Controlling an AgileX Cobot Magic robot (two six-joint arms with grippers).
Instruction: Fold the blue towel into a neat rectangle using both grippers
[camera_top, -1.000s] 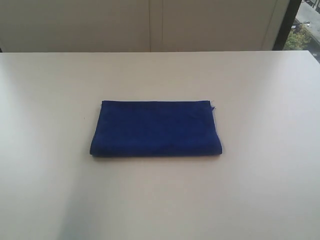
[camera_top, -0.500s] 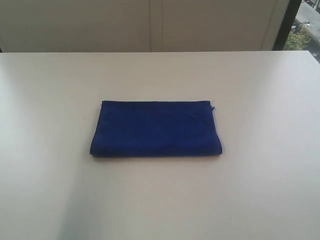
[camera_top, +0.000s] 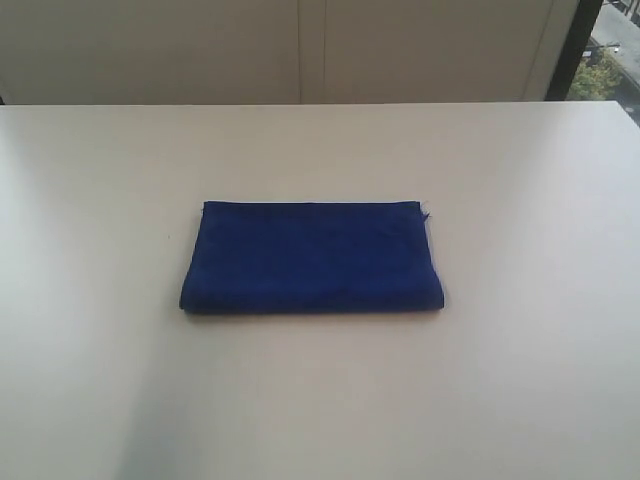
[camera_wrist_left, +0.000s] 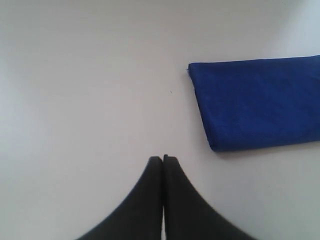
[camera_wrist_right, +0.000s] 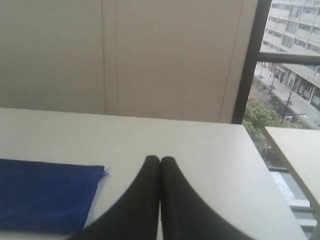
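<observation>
On my exterior view the blue towel lies flat mid-table, a low obstacle. Bare table surrounds it at 12, 3, 6 and 9 o'clock, widest at 3. A wall stands past the far edge at 12. My left gripper, pressed closed, has bare surface between it and the towel; my right gripper, also closed, is high above the table.

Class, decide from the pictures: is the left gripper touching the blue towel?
Apart. The left wrist view shows a strip of white table lying between the shut left gripper and the blue towel.
</observation>
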